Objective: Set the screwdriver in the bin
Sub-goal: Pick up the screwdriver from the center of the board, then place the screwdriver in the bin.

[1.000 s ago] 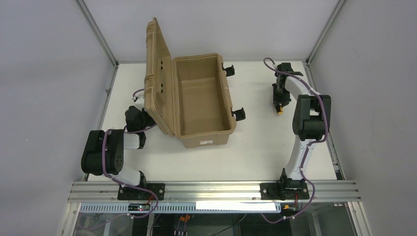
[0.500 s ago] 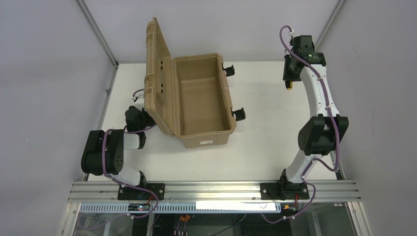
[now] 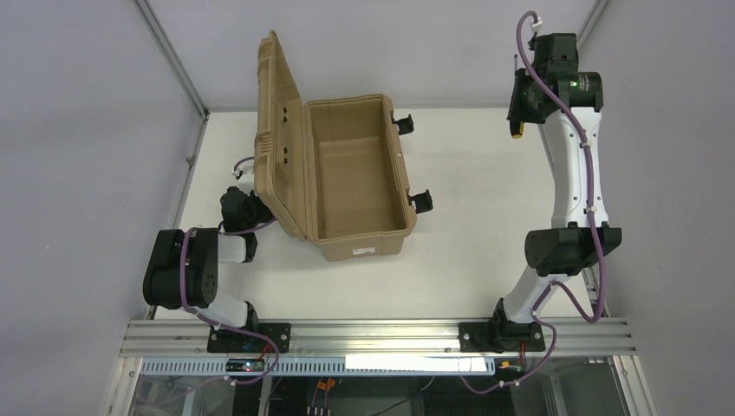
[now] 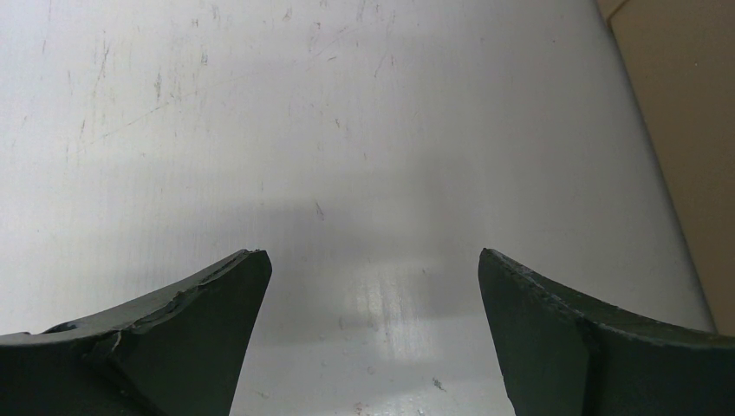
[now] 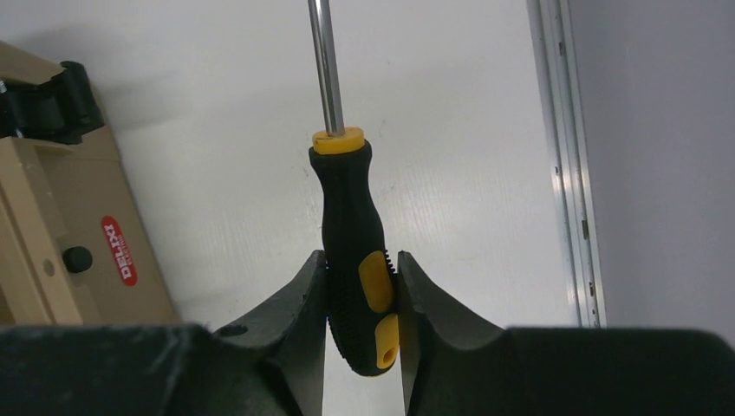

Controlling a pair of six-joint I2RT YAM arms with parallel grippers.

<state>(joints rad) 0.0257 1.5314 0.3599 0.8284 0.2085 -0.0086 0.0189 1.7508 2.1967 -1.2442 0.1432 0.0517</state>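
While the right claw (image 5: 360, 260) pinches the screwdriver (image 5: 345, 204) only low on its handle, up over the counter's (image 3: 468, 217) far right corner and well apart from the bin (image 3: 364, 245), the likely failure is the tool pivoting or slipping out on the swing across, or the shaft clipping the rim or a latch (image 3: 422, 201). Left claw (image 4: 372, 253) is spread over the counter beside the bin, gripping nothing. Bin is open with the lid (image 3: 279, 130) up, nothing visible inside.

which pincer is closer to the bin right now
Left. The left pincer sits open just beside the raised lid of the bin. The right pincer, shut on the screwdriver, is up by the far right corner, well away from it.
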